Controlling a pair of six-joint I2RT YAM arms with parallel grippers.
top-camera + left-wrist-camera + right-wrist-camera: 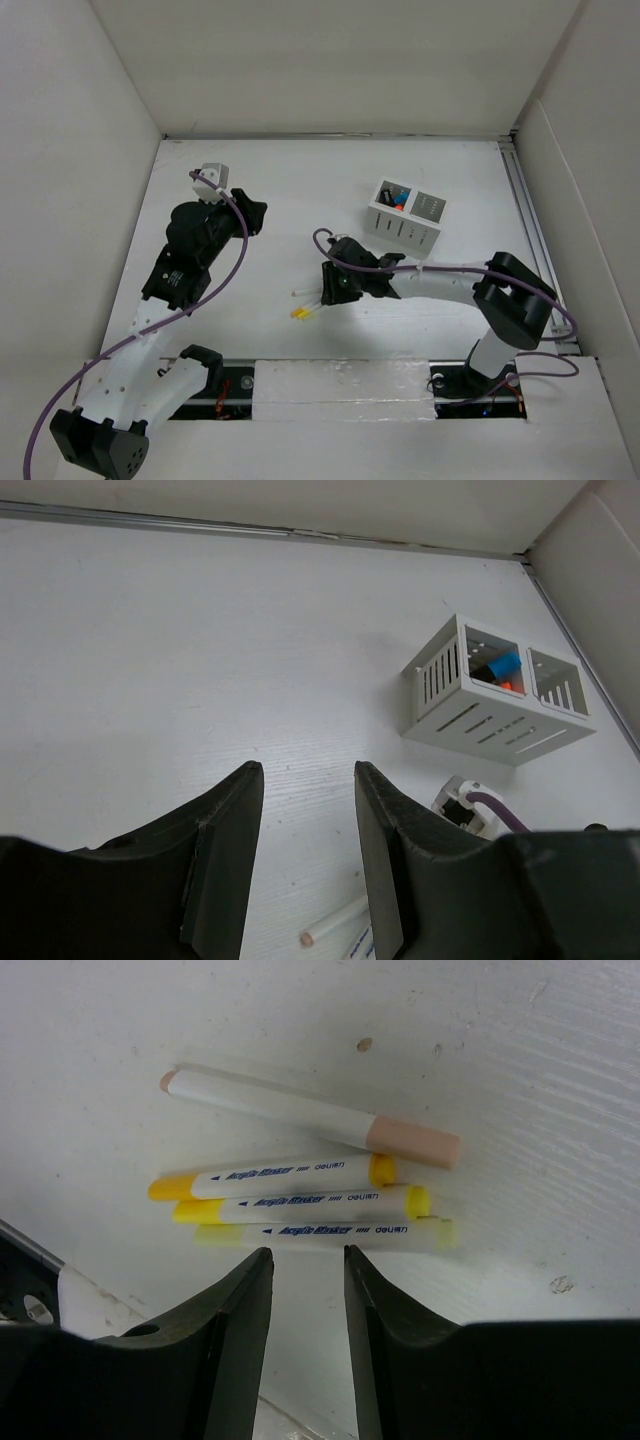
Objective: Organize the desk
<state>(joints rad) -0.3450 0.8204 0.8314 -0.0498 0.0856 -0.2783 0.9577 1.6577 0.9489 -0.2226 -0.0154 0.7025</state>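
The desk (290, 185) is a large white tabletop. Three yellow-capped acrylic markers (300, 1203) and one beige-capped marker (300, 1115) lie side by side on it, seen in the top view (305, 306) near the front middle. My right gripper (307, 1255) is open and empty, its tips just short of the nearest yellow marker; in the top view it (325, 292) hovers right beside them. My left gripper (308, 770) is open and empty above bare desk at the left (252, 215). A white slotted organizer box (408, 215) holds blue and orange items in its left compartment.
Upright white wall panels (330, 60) close off the desk at the back and both sides. A metal rail (525, 200) runs along the right edge. Purple cables (235, 250) loop off both arms. The organizer (480, 715) and a marker end (335, 925) show in the left wrist view.
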